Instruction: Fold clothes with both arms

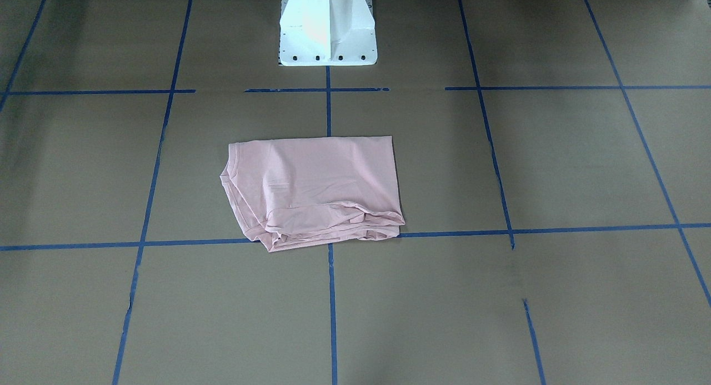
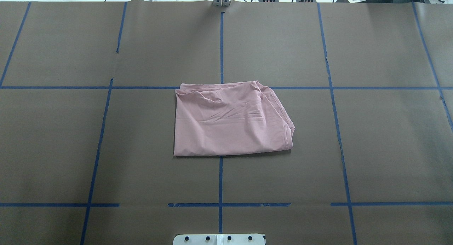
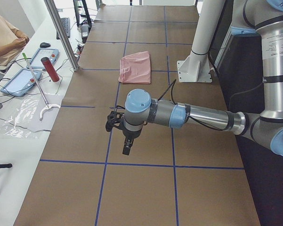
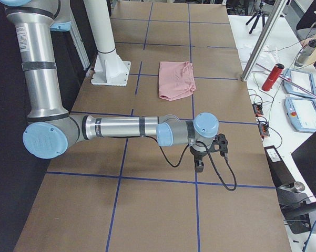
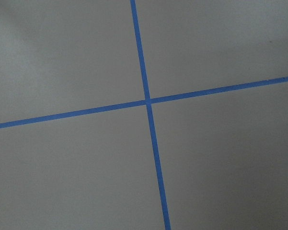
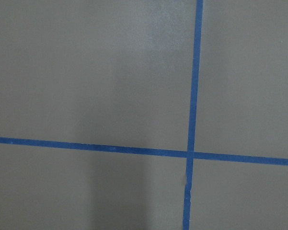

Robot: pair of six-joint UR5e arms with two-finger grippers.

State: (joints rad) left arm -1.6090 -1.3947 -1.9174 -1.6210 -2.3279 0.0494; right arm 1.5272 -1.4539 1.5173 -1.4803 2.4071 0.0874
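Note:
The clothes are one light pink T-shirt [image 1: 314, 190] [image 2: 230, 124], folded into a rough rectangle in the middle of the brown table, its print hidden. It is small in the side views [image 3: 135, 67] [image 4: 176, 80]. My left gripper [image 3: 126, 147] hangs over bare table far from the shirt, near the table's left end. My right gripper [image 4: 200, 165] hangs the same way near the right end. Neither touches the shirt. I cannot tell whether either is open or shut. Both wrist views show only brown paper and blue tape lines.
The white pedestal base [image 1: 328, 29] [image 2: 219, 239] stands at the robot's side of the table. Blue tape lines [image 2: 221, 47] grid the brown paper. Beyond the far edge sit a red bottle [image 3: 50, 69], tablets [image 3: 21, 81] and a seated person [image 3: 4, 33].

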